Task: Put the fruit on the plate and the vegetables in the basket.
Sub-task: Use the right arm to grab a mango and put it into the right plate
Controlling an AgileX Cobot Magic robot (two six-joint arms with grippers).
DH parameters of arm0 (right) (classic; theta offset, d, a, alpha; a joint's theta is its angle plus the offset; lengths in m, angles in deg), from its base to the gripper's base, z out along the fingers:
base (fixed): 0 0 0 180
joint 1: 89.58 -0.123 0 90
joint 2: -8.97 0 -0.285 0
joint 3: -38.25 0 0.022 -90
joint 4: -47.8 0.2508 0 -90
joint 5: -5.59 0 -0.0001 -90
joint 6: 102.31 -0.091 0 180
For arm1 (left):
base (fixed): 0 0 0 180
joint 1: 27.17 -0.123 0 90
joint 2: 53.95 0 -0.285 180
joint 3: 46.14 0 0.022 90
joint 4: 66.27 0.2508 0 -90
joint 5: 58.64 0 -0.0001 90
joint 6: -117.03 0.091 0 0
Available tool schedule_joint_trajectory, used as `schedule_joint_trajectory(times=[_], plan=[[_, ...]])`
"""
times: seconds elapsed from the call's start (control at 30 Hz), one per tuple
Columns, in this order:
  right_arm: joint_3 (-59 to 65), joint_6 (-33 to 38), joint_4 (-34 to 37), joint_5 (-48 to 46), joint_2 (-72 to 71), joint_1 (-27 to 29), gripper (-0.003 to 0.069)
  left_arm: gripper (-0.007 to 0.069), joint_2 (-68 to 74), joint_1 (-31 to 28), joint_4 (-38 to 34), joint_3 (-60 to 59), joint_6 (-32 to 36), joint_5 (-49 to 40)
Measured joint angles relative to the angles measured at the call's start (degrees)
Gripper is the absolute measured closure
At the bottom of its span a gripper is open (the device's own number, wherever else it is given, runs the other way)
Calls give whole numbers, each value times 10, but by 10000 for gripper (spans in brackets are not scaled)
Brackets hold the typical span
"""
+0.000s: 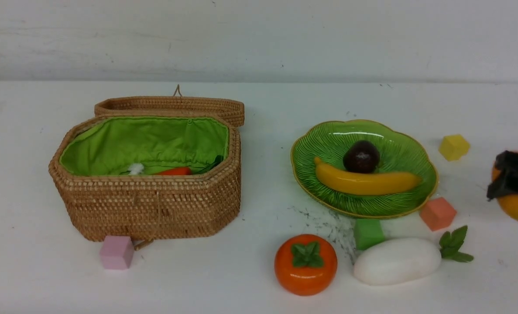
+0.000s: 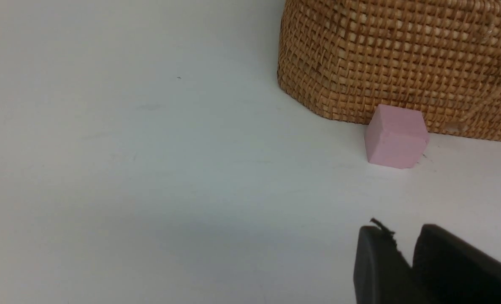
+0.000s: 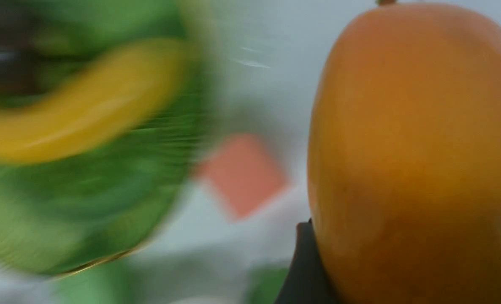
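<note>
The surface (image 1: 259, 270) is white and carries everything but the mango. Largest on it is the basket (image 1: 154, 205), tan wicker, eight-sided, standing on the left in the front view, its lid (image 1: 171, 104) laid back behind it and its green lining (image 1: 154, 139) showing. Inside lie a pepper (image 1: 175, 171), red-orange and partly hidden by the rim, and a small white fluffy bit (image 1: 135, 168). The plate (image 1: 328, 192), green glass with a gold rim, sits to the basket's right; it holds the banana (image 1: 368, 181) and, just behind that, a dark round fruit (image 1: 361, 156). In front of the plate lies the radish (image 1: 397, 261), white, its leaves pointing right. The mango (image 3: 410, 160), orange-yellow, is gripped by the right fingers (image 1: 514, 174), which are spread wide around it, at the right edge of the front view, to the right of the plate. The persimmon (image 1: 306, 264), orange with a green leaf cap, rests left of the radish, nearer than the plate. Smallest are the cubes: pink (image 1: 117, 252) in front of the basket, green (image 1: 368, 233) between plate and radish, coral (image 1: 438, 213) beside the plate's near right edge, and yellow (image 1: 454, 147) farther back. The left fingers (image 2: 404, 249) hold nothing visible, standing slightly apart.
</note>
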Motion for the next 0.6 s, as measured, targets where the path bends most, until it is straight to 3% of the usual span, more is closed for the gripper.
schedule_joint_trajectory(times=[0.3,0.6], plan=[[-121,104,125,-43,67,-116,133,488,0,0,0,0,0,0],[-274,85,140,-54,236,-105,133,481,0,0,0,0,0,0]])
